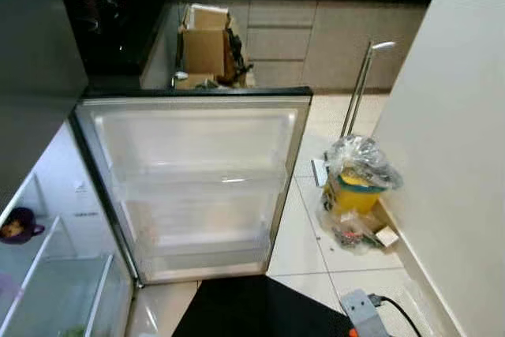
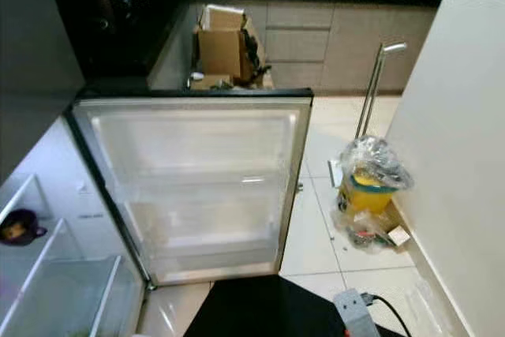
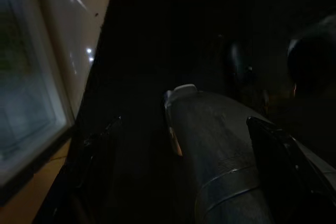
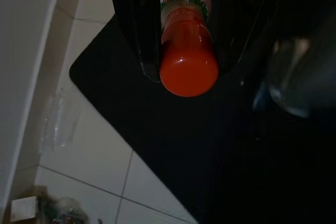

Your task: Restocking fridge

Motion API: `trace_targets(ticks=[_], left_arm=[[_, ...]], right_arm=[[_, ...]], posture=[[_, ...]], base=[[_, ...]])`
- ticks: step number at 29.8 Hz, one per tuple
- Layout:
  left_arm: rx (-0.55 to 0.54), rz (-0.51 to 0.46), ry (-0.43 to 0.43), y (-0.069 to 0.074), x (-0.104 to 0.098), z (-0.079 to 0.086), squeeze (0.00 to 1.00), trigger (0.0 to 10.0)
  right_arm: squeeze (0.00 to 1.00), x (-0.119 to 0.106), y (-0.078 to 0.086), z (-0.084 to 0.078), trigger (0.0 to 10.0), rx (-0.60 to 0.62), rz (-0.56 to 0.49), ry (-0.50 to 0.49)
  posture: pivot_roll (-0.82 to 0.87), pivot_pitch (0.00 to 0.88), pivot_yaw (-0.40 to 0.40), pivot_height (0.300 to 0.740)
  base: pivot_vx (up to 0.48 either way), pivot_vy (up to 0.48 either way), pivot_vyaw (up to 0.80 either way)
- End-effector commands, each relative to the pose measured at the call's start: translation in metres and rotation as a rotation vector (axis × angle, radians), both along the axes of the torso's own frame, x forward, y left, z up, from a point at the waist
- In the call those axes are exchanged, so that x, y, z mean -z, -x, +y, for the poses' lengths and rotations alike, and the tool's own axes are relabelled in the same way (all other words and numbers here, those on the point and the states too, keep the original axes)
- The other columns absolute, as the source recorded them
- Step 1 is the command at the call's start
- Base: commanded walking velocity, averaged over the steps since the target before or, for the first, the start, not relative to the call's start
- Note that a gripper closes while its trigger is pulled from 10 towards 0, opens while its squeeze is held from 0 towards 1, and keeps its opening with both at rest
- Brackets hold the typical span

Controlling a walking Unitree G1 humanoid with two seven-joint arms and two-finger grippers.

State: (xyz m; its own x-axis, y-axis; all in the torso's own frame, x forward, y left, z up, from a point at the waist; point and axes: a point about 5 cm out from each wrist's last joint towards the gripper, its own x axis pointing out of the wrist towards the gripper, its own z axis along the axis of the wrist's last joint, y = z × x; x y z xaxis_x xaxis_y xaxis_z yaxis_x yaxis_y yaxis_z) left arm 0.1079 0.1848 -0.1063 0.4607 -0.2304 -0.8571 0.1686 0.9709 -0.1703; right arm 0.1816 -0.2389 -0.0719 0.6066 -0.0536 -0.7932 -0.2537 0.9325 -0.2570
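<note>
Right gripper clamped on bottle, carrying step; next needs door shelf. Left fingers: probably idle, can't tell.

fridge door open ahead | bagged bin right, by wall | cardboard box behind door

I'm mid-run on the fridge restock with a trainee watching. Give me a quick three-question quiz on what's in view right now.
1. True or false: the fridge door stands open.
2. Multiple choice: the bottle between the fingers of the right tool holds A) clear water, B) orange-red liquid, C) milk.
3. Fill in: the bagged yellow bin stands beside the white ____.

Key: 1 true; 2 B; 3 wall.
</note>
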Motion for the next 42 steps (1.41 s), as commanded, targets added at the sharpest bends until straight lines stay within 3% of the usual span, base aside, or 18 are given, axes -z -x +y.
trace_targets(ticks=[1,9,15,21,22,25,26,32,35,36,42], left_arm=[[0.020,0.014,0.007,0.002,0.001,-0.004,0.00,10.0],[0.025,0.012,0.006,0.001,0.001,-0.005,0.00,10.0],[0.024,0.003,-0.015,0.000,0.001,-0.005,0.00,10.0],[0.020,0.005,0.017,0.000,0.001,-0.008,0.00,10.0],[0.031,0.008,0.026,0.000,0.001,-0.009,0.00,10.0],[0.034,0.008,0.028,0.000,0.001,-0.009,0.00,10.0],[0.025,0.005,0.024,-0.001,0.001,-0.008,0.00,10.0],[0.002,0.000,0.029,-0.002,0.000,-0.008,0.00,10.0],[0.002,0.000,0.029,-0.002,0.001,-0.009,0.00,10.0],[0.005,-0.001,0.036,-0.001,0.001,-0.011,0.00,10.0],[0.003,-0.001,0.045,0.000,0.001,-0.013,0.00,10.0]], right_arm=[[0.00,-0.001,-0.002,0.000,10.0,-0.001,-0.006,0.001],[0.00,-0.002,-0.004,-0.001,10.0,0.002,-0.014,0.003],[0.00,-0.003,-0.004,-0.001,10.0,0.005,-0.019,0.003],[0.00,-0.009,-0.012,-0.007,10.0,0.009,-0.069,0.012],[0.00,-0.018,-0.023,-0.012,10.0,0.029,-0.133,-0.014],[0.00,-0.023,-0.028,-0.015,10.0,0.035,-0.165,-0.034],[0.00,-0.033,-0.037,-0.022,10.0,0.030,-0.219,-0.068],[0.00,-0.043,-0.045,-0.026,10.0,0.012,-0.264,-0.141],[0.00,-0.050,-0.052,-0.024,10.0,-0.058,-0.276,-0.219],[0.00,-0.056,-0.056,-0.021,10.0,-0.158,-0.269,-0.289],[0.00,-0.074,-0.064,-0.019,10.0,-0.319,-0.285,-0.447]], posture=[[-0.05,0.000,-0.014,0.740],[-0.05,0.000,-0.013,0.740],[-0.05,0.000,-0.014,0.740],[-0.06,0.000,-0.014,0.740],[-0.06,0.000,-0.014,0.740],[-0.06,0.000,-0.014,0.740],[-0.06,0.000,-0.014,0.740],[-0.06,0.000,-0.014,0.740],[-0.07,0.000,-0.021,0.740],[-0.07,0.000,-0.021,0.740],[-0.06,0.000,-0.025,0.740]], base=[[0.322,0.000,0.00],[0.308,0.000,0.00],[0.000,0.000,0.00],[0.000,0.000,0.00],[0.000,-0.461,0.00],[0.000,-0.461,0.00],[0.000,-0.458,0.00],[0.000,-0.152,0.00],[0.000,0.000,0.00],[0.000,0.000,0.00],[0.000,0.000,0.00]])
